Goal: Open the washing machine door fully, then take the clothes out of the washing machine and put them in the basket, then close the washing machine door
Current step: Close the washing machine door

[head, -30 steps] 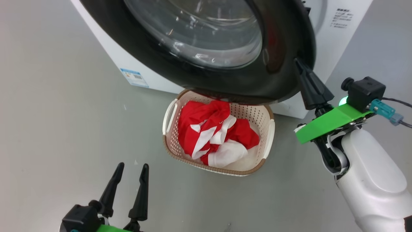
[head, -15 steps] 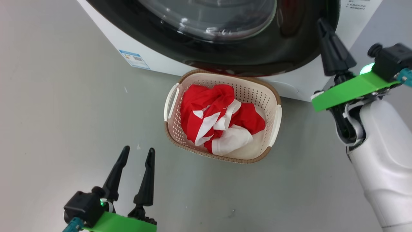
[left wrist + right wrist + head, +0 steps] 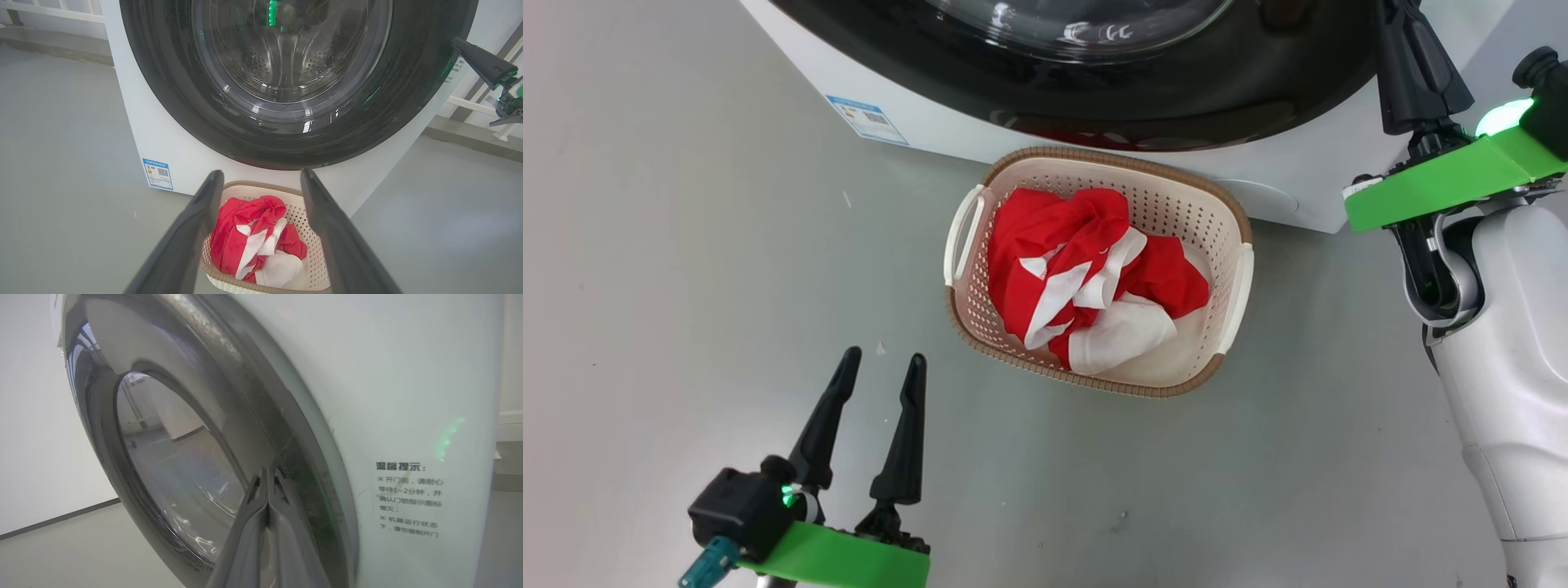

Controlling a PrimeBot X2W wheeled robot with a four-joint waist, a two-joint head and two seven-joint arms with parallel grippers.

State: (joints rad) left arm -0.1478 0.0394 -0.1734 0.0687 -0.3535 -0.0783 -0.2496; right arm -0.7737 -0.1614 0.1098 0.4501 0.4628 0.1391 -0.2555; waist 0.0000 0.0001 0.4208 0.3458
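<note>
Where the basket (image 3: pixel 1176 214) holds them, the clothes (image 3: pixel 1045 245) look crumpled.

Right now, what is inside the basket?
The basket holds the clothes, a crumpled red and white bundle. Beside it, a bare patch of the basket's floor shows. Whether anything lies under the bundle cannot be seen, because the fabric covers it.

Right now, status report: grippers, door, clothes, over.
Left gripper open, empty. Right gripper shut, tips at the rim of the washing machine door. Door shut against the washing machine; clothes in the basket. No obstruction seen.
</note>
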